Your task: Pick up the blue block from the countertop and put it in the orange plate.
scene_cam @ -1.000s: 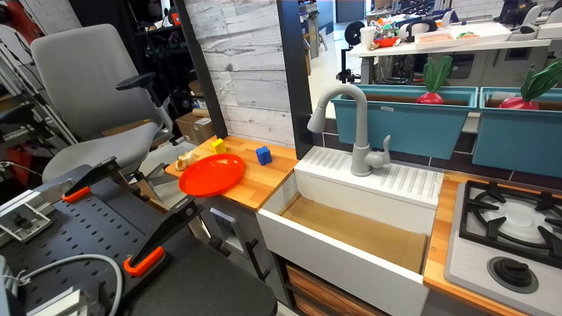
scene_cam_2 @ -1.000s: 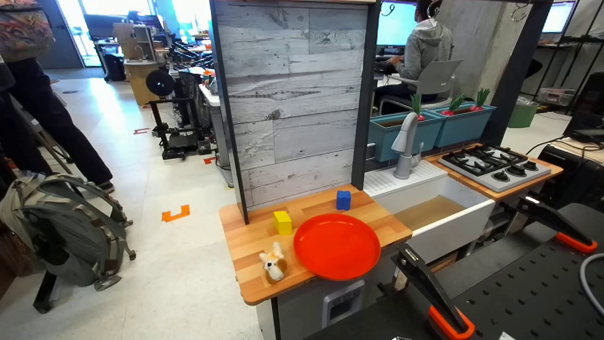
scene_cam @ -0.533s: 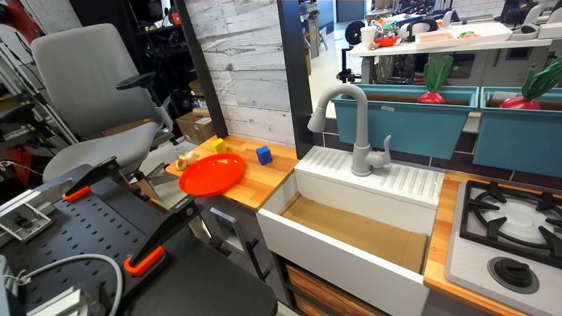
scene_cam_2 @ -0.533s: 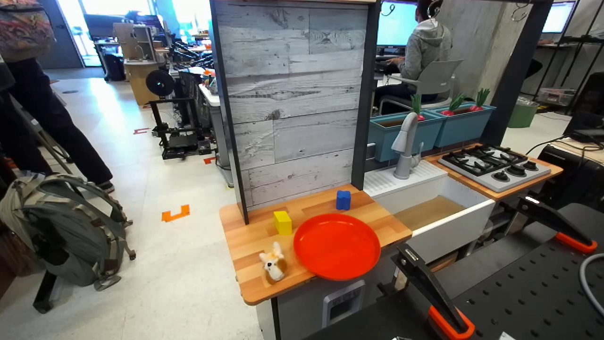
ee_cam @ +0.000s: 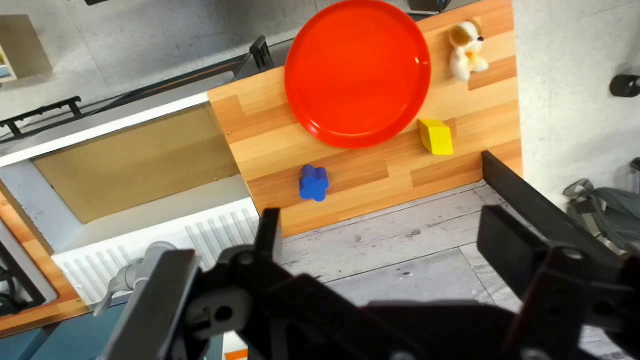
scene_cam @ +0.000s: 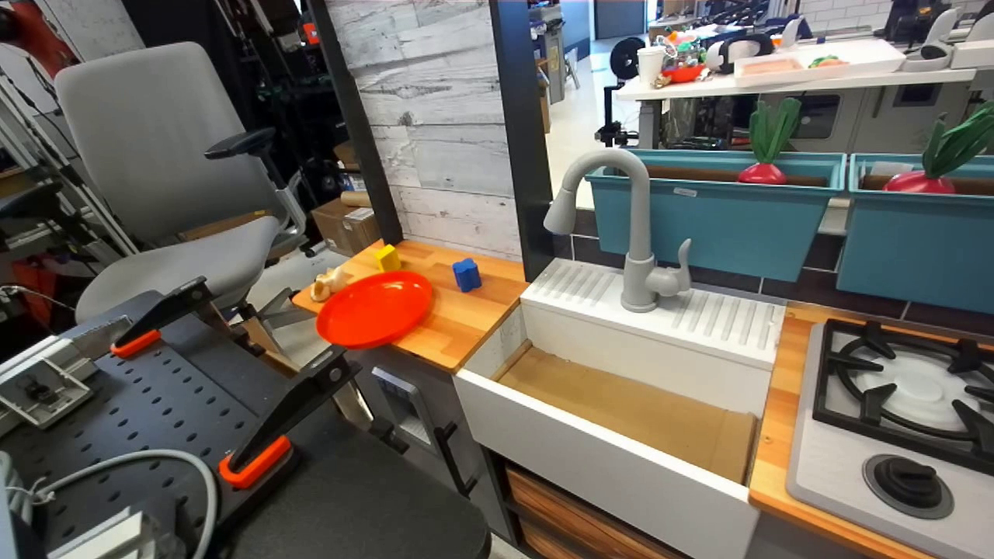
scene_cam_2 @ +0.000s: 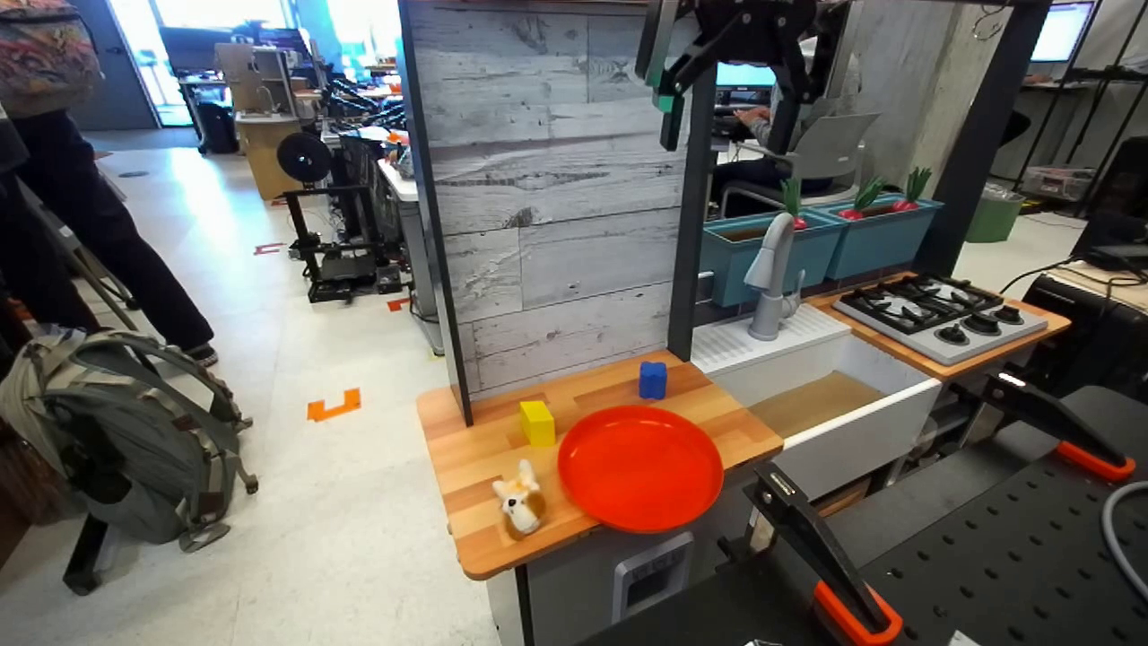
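Observation:
The blue block (scene_cam: 467,275) stands on the wooden countertop (scene_cam: 446,334), near the sink end and the back panel. It also shows in an exterior view (scene_cam_2: 653,380) and, with a flower-like outline, in the wrist view (ee_cam: 314,183). The round orange plate (scene_cam_2: 639,468) lies on the countertop in front of the block and partly overhangs the front edge; it also shows in the wrist view (ee_cam: 357,75). My gripper (scene_cam_2: 725,136) hangs high above the countertop. In the wrist view the gripper (ee_cam: 381,220) is open with nothing between its fingers. The block lies beyond its left fingertip.
A yellow block (scene_cam_2: 538,423) and a small plush dog (scene_cam_2: 520,504) share the countertop with the plate. A whitewashed wood panel (scene_cam_2: 565,197) rises behind it. The white sink (scene_cam: 613,458) with a grey faucet (scene_cam: 639,233) adjoins the countertop, with a stove (scene_cam_2: 937,314) beyond.
My gripper has come into an exterior view from the top, where it was out of sight half a second ago. The block, plate and other objects have not moved.

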